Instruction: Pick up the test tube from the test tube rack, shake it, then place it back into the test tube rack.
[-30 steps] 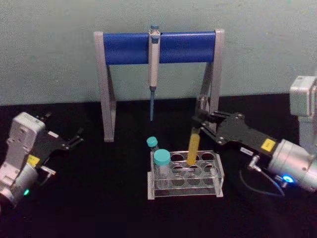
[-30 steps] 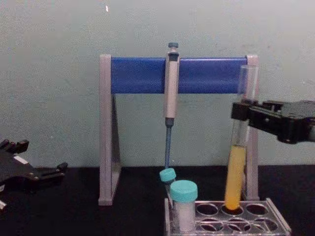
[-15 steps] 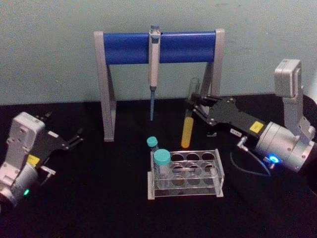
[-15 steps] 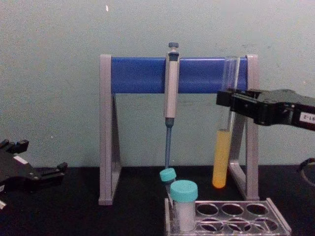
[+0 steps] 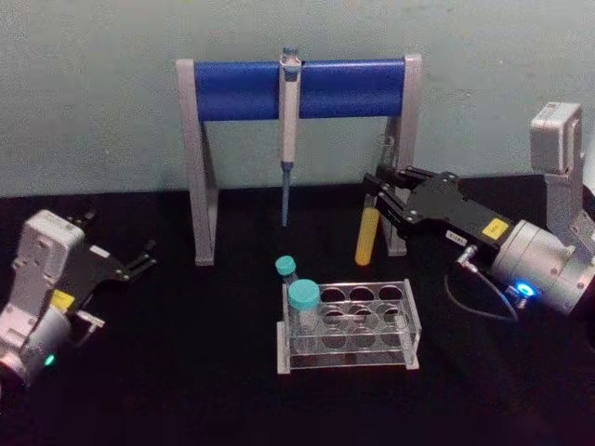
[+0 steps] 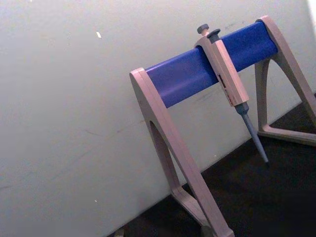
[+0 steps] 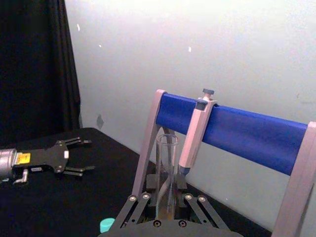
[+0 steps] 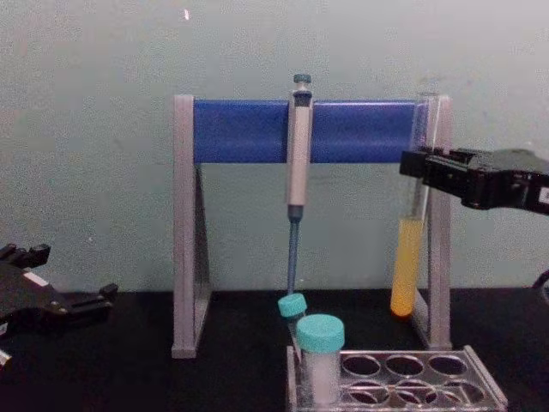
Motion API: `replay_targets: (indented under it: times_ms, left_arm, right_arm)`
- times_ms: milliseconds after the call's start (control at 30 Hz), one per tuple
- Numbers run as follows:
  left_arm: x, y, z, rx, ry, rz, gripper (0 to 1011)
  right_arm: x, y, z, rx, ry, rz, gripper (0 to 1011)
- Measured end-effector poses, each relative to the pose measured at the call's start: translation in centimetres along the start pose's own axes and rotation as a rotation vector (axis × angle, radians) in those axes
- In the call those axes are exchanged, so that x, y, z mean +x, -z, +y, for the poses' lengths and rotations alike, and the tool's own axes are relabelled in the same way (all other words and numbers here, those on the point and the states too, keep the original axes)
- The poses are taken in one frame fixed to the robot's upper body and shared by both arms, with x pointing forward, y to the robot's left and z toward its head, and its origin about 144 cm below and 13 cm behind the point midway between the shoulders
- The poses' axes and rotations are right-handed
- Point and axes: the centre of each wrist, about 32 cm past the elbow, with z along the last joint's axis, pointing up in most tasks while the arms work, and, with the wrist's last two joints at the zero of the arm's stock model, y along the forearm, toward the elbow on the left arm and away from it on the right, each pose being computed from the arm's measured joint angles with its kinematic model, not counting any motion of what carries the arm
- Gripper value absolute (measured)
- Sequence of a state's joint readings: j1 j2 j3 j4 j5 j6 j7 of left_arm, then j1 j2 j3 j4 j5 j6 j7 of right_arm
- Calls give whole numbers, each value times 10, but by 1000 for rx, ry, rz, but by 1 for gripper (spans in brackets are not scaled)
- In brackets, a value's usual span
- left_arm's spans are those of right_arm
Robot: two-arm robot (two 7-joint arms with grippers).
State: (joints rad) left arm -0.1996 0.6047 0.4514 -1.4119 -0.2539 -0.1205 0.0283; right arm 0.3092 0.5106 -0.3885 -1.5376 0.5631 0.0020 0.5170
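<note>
Right gripper [image 5: 378, 192] is clamping the one test tube [image 5: 367, 239], which is hanging near upright behind the test tube rack [image 5: 410, 322], clear of it. Two teal-capped tubes [image 5: 303, 297] are standing in the rack. Left gripper [image 5: 139, 261] is sitting parked far left, fingers apart. I am reading nothing on the grippers' yellow stickers [image 5: 494, 226].

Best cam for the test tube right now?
Chest view: the test tube shows side-on, full length, rim to yellow liquid, upright in the right gripper, clear of the rack. Head view foreshortens it against the stand leg. Right wrist view shows its open upper part. Left gripper sits parked, left.
</note>
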Motion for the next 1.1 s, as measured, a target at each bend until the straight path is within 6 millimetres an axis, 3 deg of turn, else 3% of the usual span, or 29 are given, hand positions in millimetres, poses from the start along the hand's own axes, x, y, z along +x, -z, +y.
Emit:
replay_targets:
  times_ms: [1100]
  left_arm:
    - [0, 0, 0, 0, 0, 0, 1001]
  right_arm:
    - [-7, 0, -5, 12, -87, 13, 228]
